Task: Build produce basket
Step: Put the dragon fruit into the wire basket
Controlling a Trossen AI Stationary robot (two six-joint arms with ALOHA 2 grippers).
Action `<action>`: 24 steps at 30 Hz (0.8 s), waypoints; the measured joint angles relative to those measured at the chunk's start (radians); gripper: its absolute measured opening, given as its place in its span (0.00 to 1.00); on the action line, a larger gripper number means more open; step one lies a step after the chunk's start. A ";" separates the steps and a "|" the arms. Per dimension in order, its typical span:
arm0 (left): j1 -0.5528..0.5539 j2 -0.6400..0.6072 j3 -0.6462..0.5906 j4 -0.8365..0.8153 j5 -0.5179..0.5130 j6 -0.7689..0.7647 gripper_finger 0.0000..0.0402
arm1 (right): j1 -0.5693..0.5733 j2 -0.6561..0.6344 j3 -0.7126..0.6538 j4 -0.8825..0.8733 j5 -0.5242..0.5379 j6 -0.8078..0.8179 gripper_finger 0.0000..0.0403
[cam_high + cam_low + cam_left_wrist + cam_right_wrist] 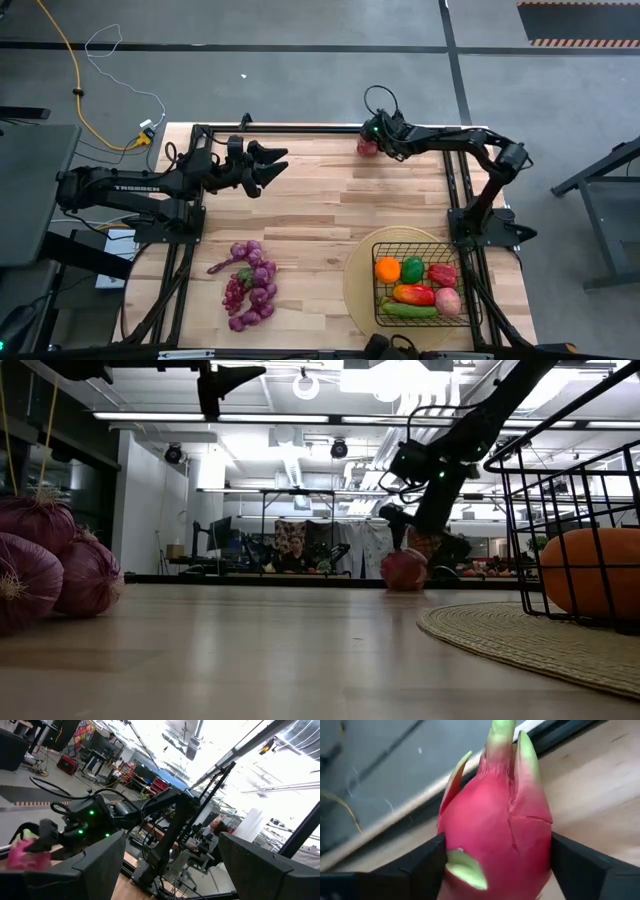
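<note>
A pink dragon fruit (pixel 367 148) with green-tipped scales lies near the table's far edge; it also shows in the low view (pixel 404 570). My right gripper (pixel 373 138) reaches over it and is closing on it (pixel 495 850). My left gripper (pixel 268 165) is open and empty, raised above the table's far left part; its fingers (pixel 100 865) stand wide apart. The black wire basket (pixel 470 300) stands on a round woven mat (pixel 355 285) at the near right. It holds an orange (pixel 387 268), a green pepper (pixel 412 268), red peppers (pixel 414 294) and a cucumber (pixel 408 311). My right gripper is closing on the dragon fruit's two opposite sides (pixel 447 837) at its widest part, between the two fingers (pixel 415 870). The fingers come from above, slanting toward the table's far left. The fruit's green-tipped end points away from the wrist. In the low view its underside is at tabletop level.
Purple onions (pixel 250 285) lie at the near left and show large in the low view (pixel 50 560). Bare wood lies between the dragon fruit and the basket. The basket's rim (pixel 560 430) rises above the mat (pixel 520 635).
</note>
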 joint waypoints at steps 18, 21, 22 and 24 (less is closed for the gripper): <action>-0.015 0.000 0.000 -0.061 0.097 0.112 0.77 | 0.474 -0.667 -0.005 -0.062 -0.095 -0.816 0.58; -0.016 0.000 0.000 -0.050 0.106 0.172 0.77 | 0.558 -0.719 -0.004 0.022 -0.051 -0.841 0.58; -0.016 0.000 0.000 -0.047 0.107 0.188 0.77 | 0.578 -0.729 -0.004 0.038 -0.025 -0.858 0.58; -0.016 0.000 0.000 -0.038 0.107 0.208 0.77 | 0.601 -0.740 -0.004 0.061 0.014 -0.882 0.58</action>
